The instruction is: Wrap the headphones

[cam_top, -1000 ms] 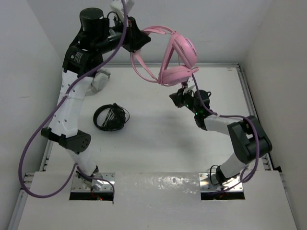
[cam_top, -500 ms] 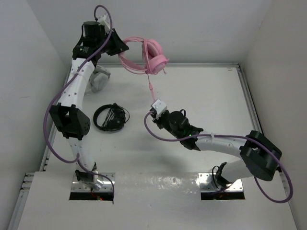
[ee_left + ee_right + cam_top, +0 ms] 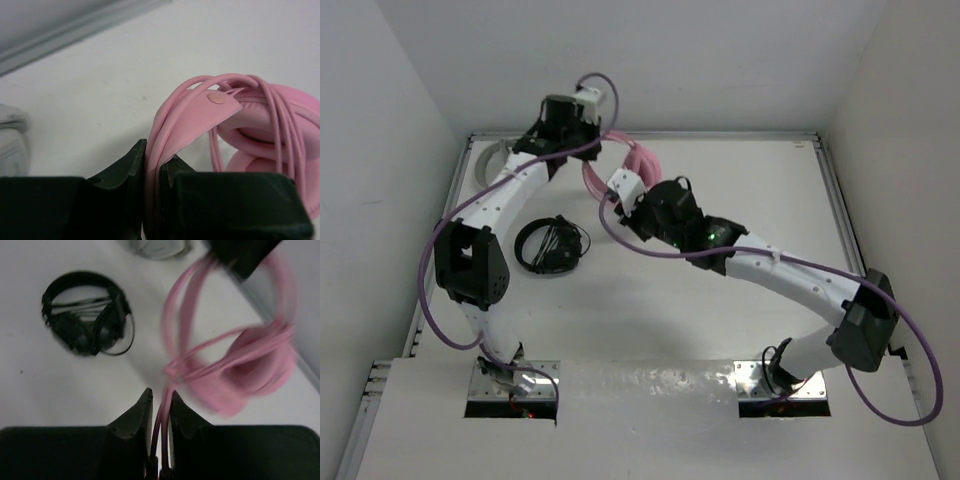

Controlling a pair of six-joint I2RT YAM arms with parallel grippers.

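The pink headphones (image 3: 640,160) hang well above the back of the table, between the two grippers. My left gripper (image 3: 592,140) is shut on the headband (image 3: 172,135), with the jaws pressed against both of its sides. Several turns of the thin pink cable (image 3: 280,115) run over the earcups (image 3: 295,110). My right gripper (image 3: 628,200) is just in front of the headphones and is shut on two strands of cable (image 3: 161,415). In the right wrist view the headphones (image 3: 250,370) are blurred, with cable loops crossing them.
Black headphones (image 3: 550,245) lie on the table left of centre and also show in the right wrist view (image 3: 85,315). White-grey headphones (image 3: 485,160) lie at the back left corner. The back wall and side walls stand close around the table.
My left arm has brought the headphones down from high up but still holds them well above the table's back. My right gripper has moved left and back to them, with the cable in it.
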